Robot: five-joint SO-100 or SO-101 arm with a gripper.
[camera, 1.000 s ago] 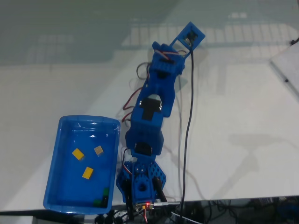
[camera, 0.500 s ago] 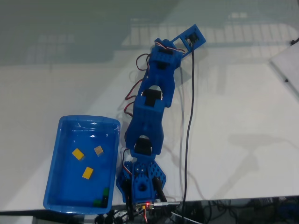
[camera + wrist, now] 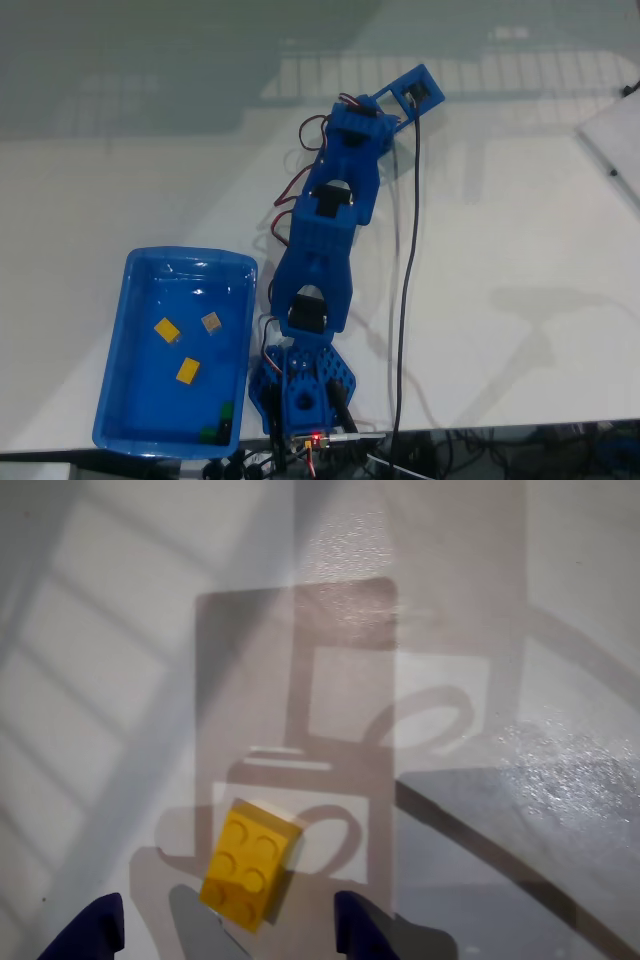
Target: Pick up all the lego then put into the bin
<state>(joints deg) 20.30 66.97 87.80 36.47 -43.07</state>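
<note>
In the wrist view, a yellow lego (image 3: pixel 250 864) is seen lying flat on the white counter (image 3: pixel 120 680), between the two blue fingertips (image 3: pixel 90 935) of the pincer (image 3: pixel 225 935), which is spread wide and touches nothing. In the fixed view, the bin (image 3: pixel 125 300) is set at the near left beside the arm's base (image 3: pixel 300 390). Two yellow bricks (image 3: pixel 167 329) and a tan one (image 3: pixel 211 322) are held inside it, and the arm (image 3: pixel 325 240) is stretched toward the far side.
</note>
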